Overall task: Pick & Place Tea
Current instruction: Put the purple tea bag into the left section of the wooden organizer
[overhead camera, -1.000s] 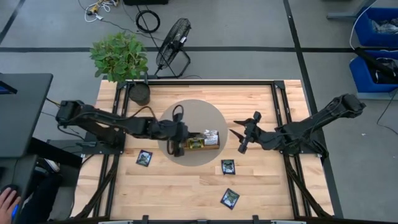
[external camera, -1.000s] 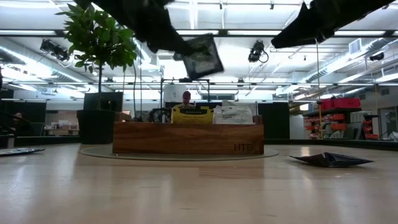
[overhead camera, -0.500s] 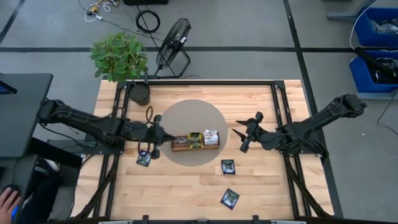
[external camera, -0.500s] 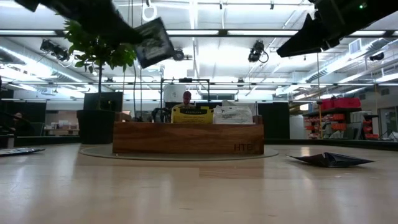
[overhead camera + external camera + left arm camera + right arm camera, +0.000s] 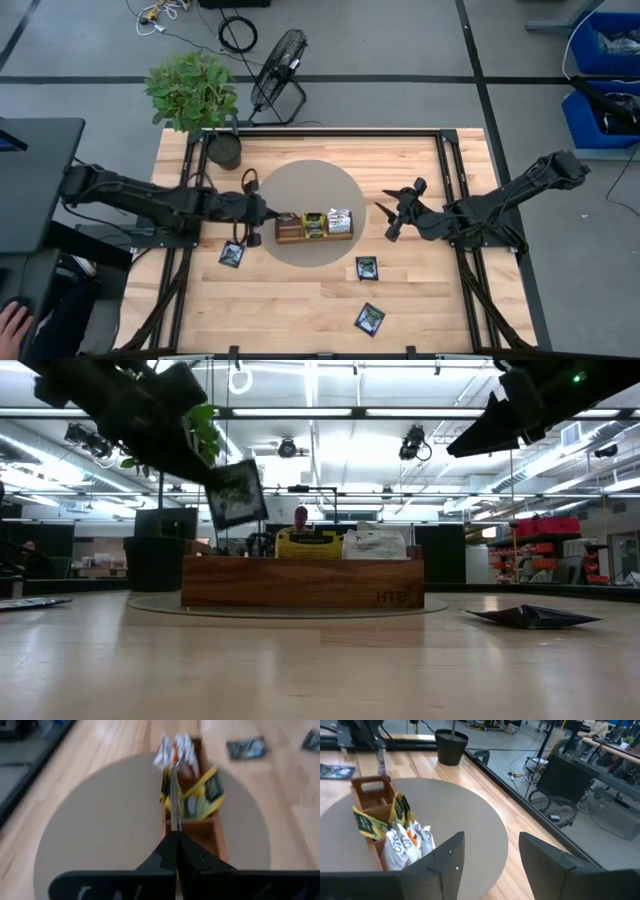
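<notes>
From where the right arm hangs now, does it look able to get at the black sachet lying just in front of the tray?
Probably yes. The right gripper is open and empty, and the black sachet lies flat on bare table, with nothing between them. The left gripper is busy beyond the tray.

You can't read the label on the sachet (image 5: 234,495) pinched in the left gripper (image 5: 256,219), and the wooden tray (image 5: 192,795) blurs in its wrist view.

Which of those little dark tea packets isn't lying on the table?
The dark packet pinched in the left claw, held upright in the air near the wooden tray's empty end. The other three dark packets lie flat on the table.
</notes>
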`<move>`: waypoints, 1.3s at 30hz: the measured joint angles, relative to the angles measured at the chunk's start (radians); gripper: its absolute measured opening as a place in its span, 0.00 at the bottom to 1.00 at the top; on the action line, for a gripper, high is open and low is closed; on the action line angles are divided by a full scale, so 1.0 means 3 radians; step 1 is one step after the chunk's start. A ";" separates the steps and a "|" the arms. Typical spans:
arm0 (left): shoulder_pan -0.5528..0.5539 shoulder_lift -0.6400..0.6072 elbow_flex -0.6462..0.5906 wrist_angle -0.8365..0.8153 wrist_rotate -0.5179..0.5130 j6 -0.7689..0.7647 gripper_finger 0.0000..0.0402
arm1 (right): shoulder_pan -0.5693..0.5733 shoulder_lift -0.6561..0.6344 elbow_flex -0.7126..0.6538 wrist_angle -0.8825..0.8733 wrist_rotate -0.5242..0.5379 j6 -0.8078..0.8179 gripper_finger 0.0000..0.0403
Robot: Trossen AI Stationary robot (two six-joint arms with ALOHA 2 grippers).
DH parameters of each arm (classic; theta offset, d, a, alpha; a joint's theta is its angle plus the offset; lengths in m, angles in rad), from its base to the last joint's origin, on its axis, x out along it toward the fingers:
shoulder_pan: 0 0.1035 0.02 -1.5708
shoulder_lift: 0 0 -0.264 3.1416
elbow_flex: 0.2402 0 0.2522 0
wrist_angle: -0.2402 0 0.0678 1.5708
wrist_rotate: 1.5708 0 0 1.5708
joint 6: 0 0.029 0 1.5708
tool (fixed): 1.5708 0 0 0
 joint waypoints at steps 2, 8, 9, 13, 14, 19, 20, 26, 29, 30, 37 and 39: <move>0.0089 0.0083 0.0000 -0.0002 0.0164 -0.0012 0.00 | -0.0005 0.0000 -0.0001 -0.0045 0.0001 0.0018 0.49; 0.0225 0.0301 0.0000 0.0075 0.0466 -0.0017 0.00 | -0.0016 0.0000 -0.0001 -0.0117 0.0000 0.0085 0.49; 0.0240 0.0337 0.0000 0.0072 0.0486 -0.0012 0.00 | -0.0021 0.0001 -0.0001 -0.0117 0.0000 0.0086 0.49; 0.0301 0.0448 0.0001 0.0078 0.0594 -0.0009 0.00 | -0.0024 0.0001 -0.0001 -0.0136 0.0000 0.0098 0.49; 0.0314 0.0467 0.0000 0.0065 0.0596 0.0007 0.00 | -0.0024 0.0001 -0.0001 -0.0133 0.0000 0.0099 0.49; 0.0380 0.0489 0.0001 0.0064 0.0601 0.0052 0.00 | -0.0024 0.0001 -0.0001 -0.0140 0.0000 0.0142 0.49; 0.0391 0.0489 0.0001 0.0067 0.0603 0.0052 0.00 | -0.0024 0.0001 -0.0001 -0.0146 0.0000 0.0155 0.49; 0.0458 0.0521 0.0001 0.0006 0.0610 0.0115 0.00 | -0.0026 0.0001 -0.0001 -0.0172 0.0000 0.0173 0.49; 0.0482 0.0584 0.0001 -0.0011 0.0632 0.0124 0.00 | -0.0040 0.0001 -0.0001 -0.0173 0.0000 0.0173 0.49; 0.0490 0.0620 0.0003 0.0009 0.0668 0.0135 0.00 | -0.0044 0.0001 -0.0001 -0.0175 0.0000 0.0173 0.49; 0.0492 0.0729 0.0001 0.0052 0.0691 0.0140 0.00 | -0.0045 0.0001 -0.0001 -0.0198 0.0000 0.0186 0.49; 0.0492 0.0729 0.0001 0.0089 0.0690 0.0137 0.00 | -0.0046 0.0001 -0.0001 -0.0206 0.0000 0.0200 0.49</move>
